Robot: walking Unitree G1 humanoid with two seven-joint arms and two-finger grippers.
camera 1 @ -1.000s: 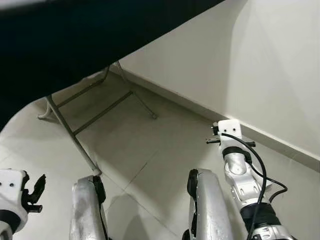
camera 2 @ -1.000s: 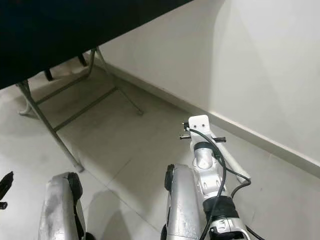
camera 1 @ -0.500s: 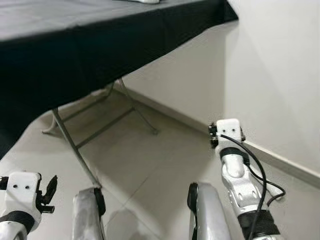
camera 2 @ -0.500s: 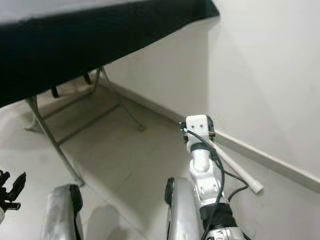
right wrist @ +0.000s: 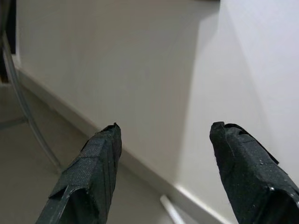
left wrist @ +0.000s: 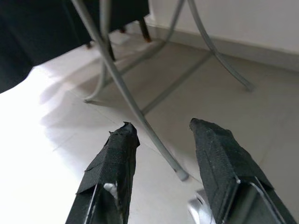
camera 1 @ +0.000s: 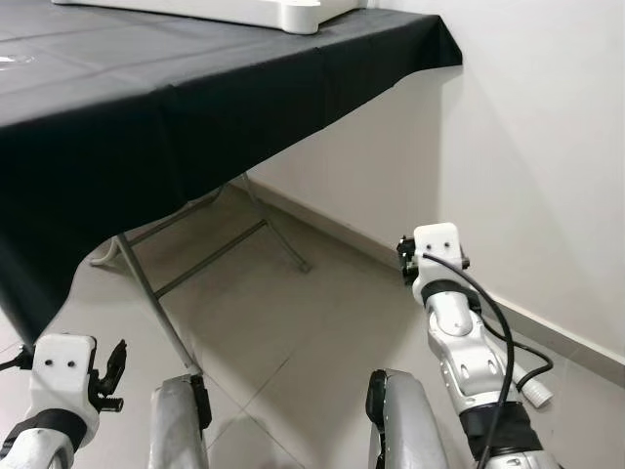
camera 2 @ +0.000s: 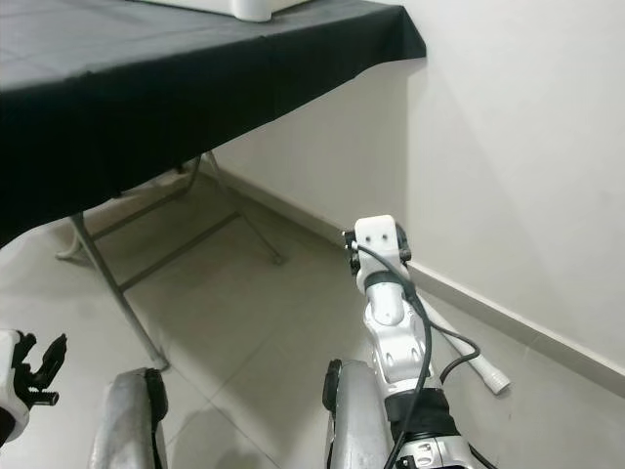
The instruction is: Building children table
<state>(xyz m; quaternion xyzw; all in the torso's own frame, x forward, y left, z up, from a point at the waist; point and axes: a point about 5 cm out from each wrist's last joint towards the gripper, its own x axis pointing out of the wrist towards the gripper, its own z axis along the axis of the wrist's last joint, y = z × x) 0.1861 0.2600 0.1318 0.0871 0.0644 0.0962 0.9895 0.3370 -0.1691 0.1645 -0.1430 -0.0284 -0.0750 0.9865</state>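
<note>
While both hands, left hand [left wrist: 161,133] and right hand [right wrist: 163,133], gape empty, a white children's table tops the black-clothed table [camera 1: 146,98]

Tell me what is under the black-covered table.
Under the table: grey folding legs with crossbars on a tiled floor. The hanging cloth hides the space further back.

no readable text anywhere tbh, no labels, brands or numbers on the black-draped desk [camera 1: 195,88], the wall, or the floor under it.
</note>
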